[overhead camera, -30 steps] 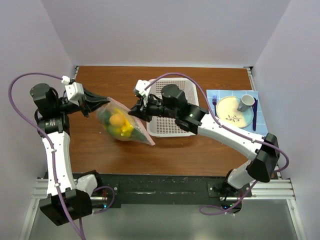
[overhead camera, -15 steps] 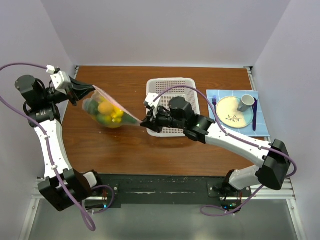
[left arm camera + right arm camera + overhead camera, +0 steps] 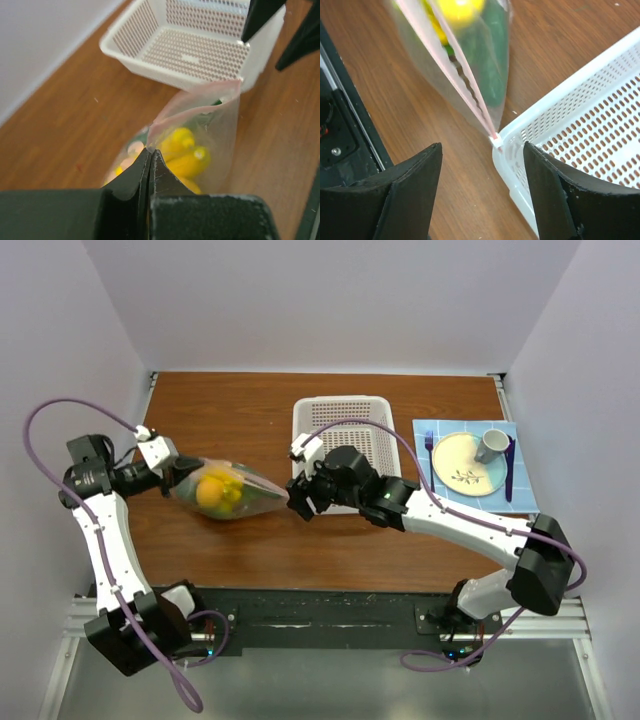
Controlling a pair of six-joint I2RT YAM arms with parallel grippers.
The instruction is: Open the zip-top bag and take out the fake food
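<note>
Well, the left hand (image 3: 170,468) is pressed tight together, its two black fingers (image 3: 131,177) pinching the clear plastic right at the pink strip on the near-left end of the zip-top bag (image 3: 235,492). The left wrist camera shows that grip plainly, with the plastic creased into the seam between the fingers. Across from it the right hand (image 3: 298,495) stands spread, fingers wide apart and holding nothing; the far corner of the bag (image 3: 485,75) pokes into the gap between them without touching either one, its tip just at the corner of the white perforated basket (image 3: 580,140). So the bag is slung sideways between the two arms, low over the left half of the brown table (image 3: 230,410), gripped at one end only. The fake food (image 3: 215,490) is all bunched in the belly of the bag, orange and yellow pieces on top and something green beneath. None of it has come out. Whether the zip has parted at all I can't say for certain: from the right wrist the pink strip looks like two lines drawing apart, but the crinkled plastic blurs it. I'd judge the task to be in its opening stage, with the mouth yet to be pulled properly wide and every piece yet to be lifted out. Off to the right, well apart from all this, sits a cream plate (image 3: 458,465) with a grey mug (image 3: 490,445).
</note>
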